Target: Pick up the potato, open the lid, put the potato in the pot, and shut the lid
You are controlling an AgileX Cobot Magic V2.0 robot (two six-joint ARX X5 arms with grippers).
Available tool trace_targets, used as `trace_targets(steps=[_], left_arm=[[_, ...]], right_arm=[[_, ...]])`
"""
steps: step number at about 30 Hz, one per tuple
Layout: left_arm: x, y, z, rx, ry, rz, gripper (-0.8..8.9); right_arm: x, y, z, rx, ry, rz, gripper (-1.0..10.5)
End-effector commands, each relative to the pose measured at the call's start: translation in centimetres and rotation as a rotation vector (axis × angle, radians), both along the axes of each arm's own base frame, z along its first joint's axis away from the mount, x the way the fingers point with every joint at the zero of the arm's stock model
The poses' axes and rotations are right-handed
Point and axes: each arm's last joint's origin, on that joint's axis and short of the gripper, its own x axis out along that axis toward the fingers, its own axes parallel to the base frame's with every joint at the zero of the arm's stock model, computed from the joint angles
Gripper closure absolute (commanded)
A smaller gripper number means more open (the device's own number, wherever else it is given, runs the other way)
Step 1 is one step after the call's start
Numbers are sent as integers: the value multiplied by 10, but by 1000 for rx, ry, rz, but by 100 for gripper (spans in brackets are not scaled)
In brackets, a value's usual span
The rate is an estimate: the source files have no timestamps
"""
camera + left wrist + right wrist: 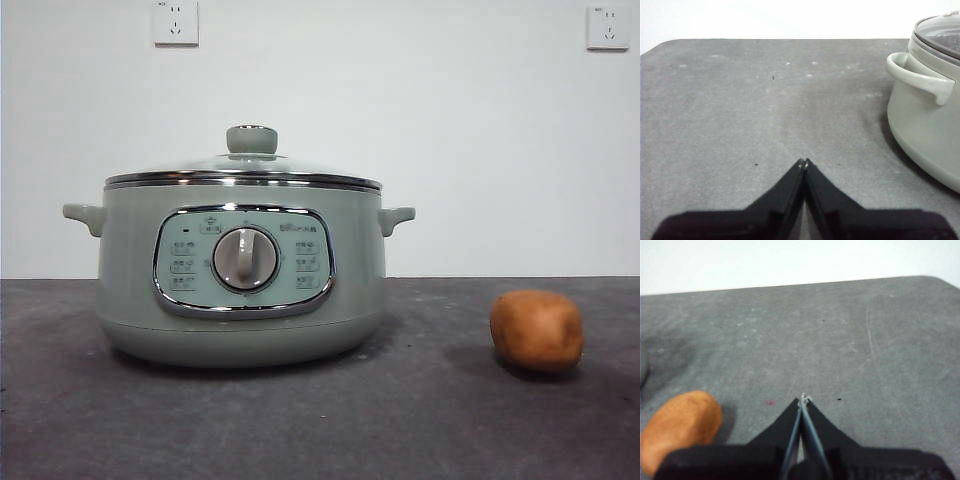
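Lid (245, 168) covers pot (240, 290), hiding its inside; both tools pressed together, empty

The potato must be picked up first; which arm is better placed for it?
Probably the right: the potato lies close beside the right gripper, while the left gripper sees only the pot.

Pot and potato on the tabletop

The pale green pot (240, 270) stands on the dark grey tabletop (320, 430), its glass lid (245, 165) seated on the rim; the potato (537, 330) lies well apart, toward the picture's right.
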Motion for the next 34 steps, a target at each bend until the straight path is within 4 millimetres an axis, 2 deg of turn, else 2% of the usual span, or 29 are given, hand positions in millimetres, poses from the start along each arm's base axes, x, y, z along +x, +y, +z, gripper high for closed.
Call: trace_targets(steps=[1, 9, 15, 19, 29, 34], left_arm=[[0, 0, -3, -6, 3, -1, 817], [0, -1, 11, -15, -24, -35, 817], [1, -2, 32, -25, -48, -83, 817], [2, -3, 53, -31, -56, -116, 817], [11, -7, 120, -50, -62, -222, 817], [18, -7, 132, -56, 27, -219, 817]], right_arm=[[0, 0, -2, 52, 4, -5, 951], [-2, 1, 13, 123, -37, 1, 954], [-5, 1, 37, 139, -85, 7, 954], [-5, 1, 55, 164, -84, 33, 954], [6, 7, 109, 221, 76, 196, 948], [11, 9, 124, 290, 230, 232, 947]])
